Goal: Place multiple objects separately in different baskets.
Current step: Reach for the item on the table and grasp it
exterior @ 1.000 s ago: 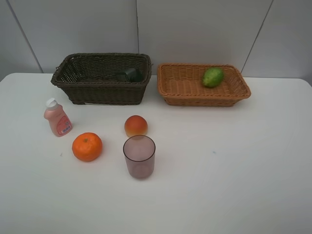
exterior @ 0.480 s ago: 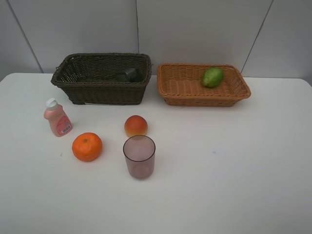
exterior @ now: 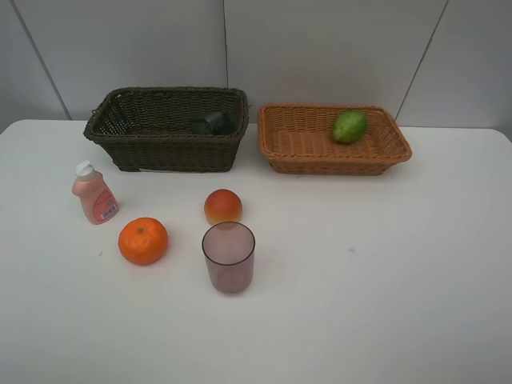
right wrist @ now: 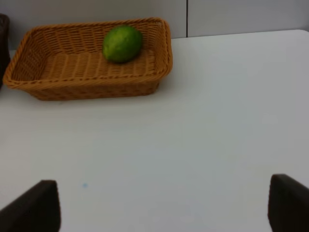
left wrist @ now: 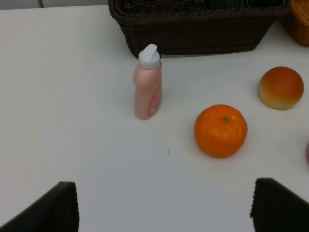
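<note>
Tan basket [exterior: 320, 164] at far edge, cup [exterior: 228, 260] (upright) mid-table

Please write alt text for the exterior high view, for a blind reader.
Two wicker baskets stand at the back of a white table: a dark brown basket holding a dark grey bottle, a tan basket holding a green fruit. In front are a pink bottle, an orange, a reddish-brown bun and a purplish cup.

A white table [exterior: 416, 304] stands before a pale grey panelled wall [exterior: 320, 48] with thin dark seams.
</note>
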`<move>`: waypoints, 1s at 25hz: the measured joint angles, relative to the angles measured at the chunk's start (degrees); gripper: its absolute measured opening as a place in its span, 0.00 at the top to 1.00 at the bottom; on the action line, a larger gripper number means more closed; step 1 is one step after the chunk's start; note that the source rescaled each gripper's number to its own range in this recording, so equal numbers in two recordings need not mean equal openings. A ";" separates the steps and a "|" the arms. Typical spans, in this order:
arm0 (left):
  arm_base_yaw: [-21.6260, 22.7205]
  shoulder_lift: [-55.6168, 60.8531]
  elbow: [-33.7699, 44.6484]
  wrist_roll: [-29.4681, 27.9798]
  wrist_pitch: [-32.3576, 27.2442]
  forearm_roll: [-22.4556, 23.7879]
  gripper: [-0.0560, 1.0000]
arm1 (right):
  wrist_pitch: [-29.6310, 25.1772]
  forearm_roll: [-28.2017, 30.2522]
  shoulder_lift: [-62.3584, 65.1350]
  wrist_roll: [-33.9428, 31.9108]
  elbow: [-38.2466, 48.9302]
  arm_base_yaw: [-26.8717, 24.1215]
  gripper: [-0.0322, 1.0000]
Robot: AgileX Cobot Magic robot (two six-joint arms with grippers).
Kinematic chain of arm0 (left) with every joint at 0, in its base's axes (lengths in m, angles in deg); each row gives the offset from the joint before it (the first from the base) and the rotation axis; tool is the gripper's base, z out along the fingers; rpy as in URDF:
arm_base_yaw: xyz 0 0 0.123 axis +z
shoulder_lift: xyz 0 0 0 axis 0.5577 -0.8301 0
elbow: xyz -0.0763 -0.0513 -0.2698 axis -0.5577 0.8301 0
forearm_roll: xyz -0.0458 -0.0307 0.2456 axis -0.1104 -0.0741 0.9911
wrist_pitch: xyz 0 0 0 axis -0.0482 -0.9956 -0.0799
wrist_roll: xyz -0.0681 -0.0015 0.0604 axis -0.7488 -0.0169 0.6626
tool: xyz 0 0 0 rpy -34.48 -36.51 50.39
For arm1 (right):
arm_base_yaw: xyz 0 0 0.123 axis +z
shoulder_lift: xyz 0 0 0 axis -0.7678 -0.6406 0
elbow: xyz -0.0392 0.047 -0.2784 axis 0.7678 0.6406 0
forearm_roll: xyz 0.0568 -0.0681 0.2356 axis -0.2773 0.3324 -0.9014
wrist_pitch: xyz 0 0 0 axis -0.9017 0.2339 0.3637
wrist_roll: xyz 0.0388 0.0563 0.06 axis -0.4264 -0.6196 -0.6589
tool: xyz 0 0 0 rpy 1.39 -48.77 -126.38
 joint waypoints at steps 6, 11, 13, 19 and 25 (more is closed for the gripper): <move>0.00 0.00 0.00 0.00 0.00 0.00 0.07 | 0.00 0.00 0.00 0.00 0.00 0.00 0.00; 0.00 -6.48 -2.61 0.00 -0.26 0.00 0.07 | 0.00 0.00 0.00 0.00 0.00 0.00 0.00; 0.00 -11.98 -5.33 0.12 -0.42 0.00 0.07 | 0.00 0.00 0.00 0.00 0.00 0.00 0.00; 0.00 -28.85 -12.67 4.29 0.04 0.05 0.07 | 0.00 0.00 0.00 0.00 0.00 0.00 0.00; 0.00 -46.18 -18.51 7.08 3.15 0.04 0.07 | 0.00 0.00 0.00 0.00 0.00 0.00 0.00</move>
